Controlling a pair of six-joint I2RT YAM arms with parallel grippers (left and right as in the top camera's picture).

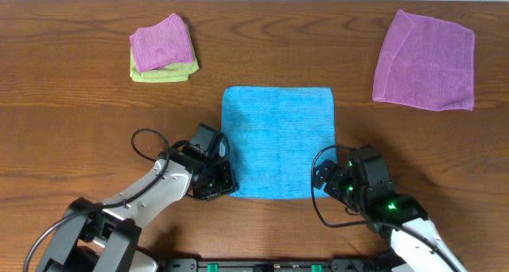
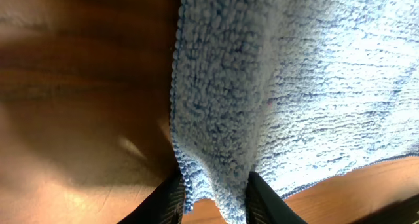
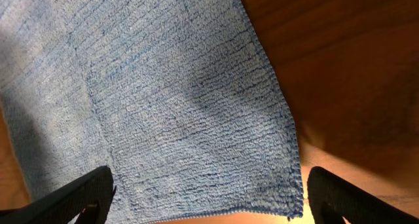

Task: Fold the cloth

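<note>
Wooden desk carries the cloth flat at centre, its 2 near corners at the robot's side: left end effector narrow, around the near-left corner; right end effector wide, straddling the near-right corner without gripping.

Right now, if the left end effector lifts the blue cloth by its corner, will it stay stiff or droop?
Probably droop: the blue cloth bunches into a soft ridge inside the left end effector. It looks thin and lies flat, so likely light. Its fluffy pile should grip, not slip.
</note>
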